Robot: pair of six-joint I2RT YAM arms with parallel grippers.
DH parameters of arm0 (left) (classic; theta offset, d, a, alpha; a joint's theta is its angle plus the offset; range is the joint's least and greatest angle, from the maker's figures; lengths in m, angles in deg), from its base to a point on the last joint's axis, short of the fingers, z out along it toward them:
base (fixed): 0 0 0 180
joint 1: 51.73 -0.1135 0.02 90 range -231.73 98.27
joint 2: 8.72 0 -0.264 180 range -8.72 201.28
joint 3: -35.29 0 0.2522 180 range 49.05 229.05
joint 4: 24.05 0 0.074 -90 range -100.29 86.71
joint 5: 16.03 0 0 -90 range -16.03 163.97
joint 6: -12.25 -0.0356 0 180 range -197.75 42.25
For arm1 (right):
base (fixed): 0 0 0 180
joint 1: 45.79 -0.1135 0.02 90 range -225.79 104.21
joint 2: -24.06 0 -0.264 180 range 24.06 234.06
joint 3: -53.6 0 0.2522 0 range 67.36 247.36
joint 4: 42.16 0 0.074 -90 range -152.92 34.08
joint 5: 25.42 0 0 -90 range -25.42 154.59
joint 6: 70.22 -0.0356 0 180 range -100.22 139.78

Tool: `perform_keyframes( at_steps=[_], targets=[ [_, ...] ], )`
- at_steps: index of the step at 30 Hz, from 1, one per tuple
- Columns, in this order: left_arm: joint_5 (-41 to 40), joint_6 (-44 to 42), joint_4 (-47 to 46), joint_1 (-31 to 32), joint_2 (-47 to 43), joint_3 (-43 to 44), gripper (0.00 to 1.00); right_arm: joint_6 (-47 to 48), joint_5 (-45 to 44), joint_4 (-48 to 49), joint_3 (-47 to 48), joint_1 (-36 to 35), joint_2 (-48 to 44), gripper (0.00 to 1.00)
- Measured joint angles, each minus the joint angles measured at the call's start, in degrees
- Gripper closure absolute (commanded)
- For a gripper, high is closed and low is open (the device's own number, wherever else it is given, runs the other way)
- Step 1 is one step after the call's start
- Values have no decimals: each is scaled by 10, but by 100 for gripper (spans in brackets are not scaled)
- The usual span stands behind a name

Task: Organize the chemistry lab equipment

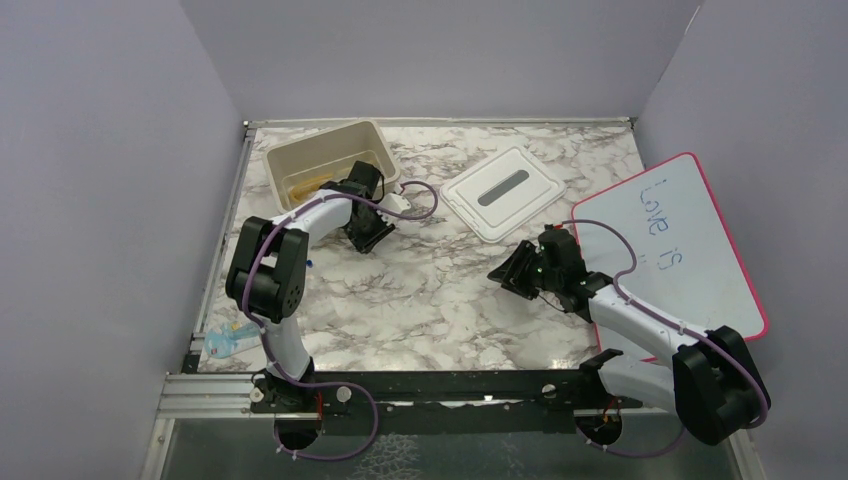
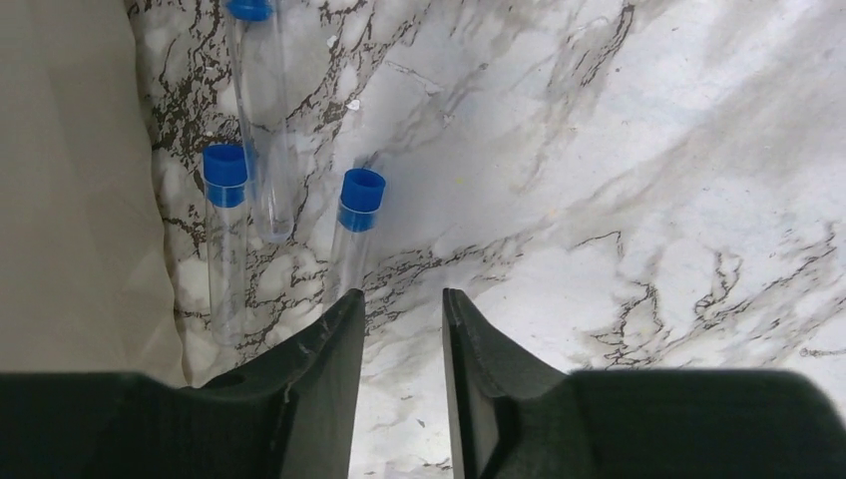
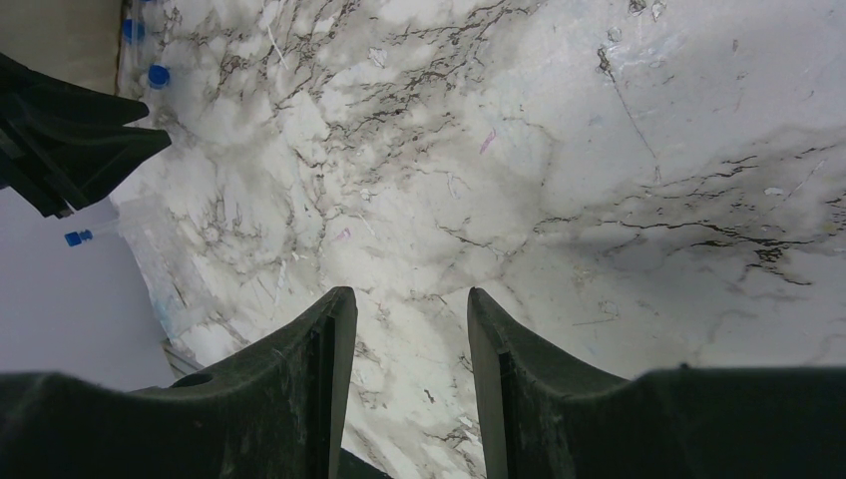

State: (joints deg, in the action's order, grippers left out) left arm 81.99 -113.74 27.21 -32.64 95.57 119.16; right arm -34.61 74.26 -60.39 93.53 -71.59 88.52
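Left tool, part-open and empty, hovers beside three clear blue-capped tubes.

Even, diffuse overhead light; all views bright. Soft, faint shadows lie on the marble table at centre frame. Pale glare washes the right wrist view's upper right. Bottom edges of both wrist views are slightly soft.

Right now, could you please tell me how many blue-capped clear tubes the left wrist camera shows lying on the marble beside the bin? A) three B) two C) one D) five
A: three lie on the marble there, the near-wall tube, the upper tube and the right-hand tube, all beside the beige bin.
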Motion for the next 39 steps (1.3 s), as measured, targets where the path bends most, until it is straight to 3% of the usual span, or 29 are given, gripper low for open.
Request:
perform_keyframes(
  at_steps=[16,28,39],
  targets=[
    [-3,-2,2,4,-30,1,54,0,0,-3,0,0,-1,51],
    [-97,-2,-40,7,-25,-3,54,0,0,-4,0,0,-1,51],
    [-94,-4,-44,7,-10,-12,65,0,0,-4,0,0,-4,51]
  ],
)
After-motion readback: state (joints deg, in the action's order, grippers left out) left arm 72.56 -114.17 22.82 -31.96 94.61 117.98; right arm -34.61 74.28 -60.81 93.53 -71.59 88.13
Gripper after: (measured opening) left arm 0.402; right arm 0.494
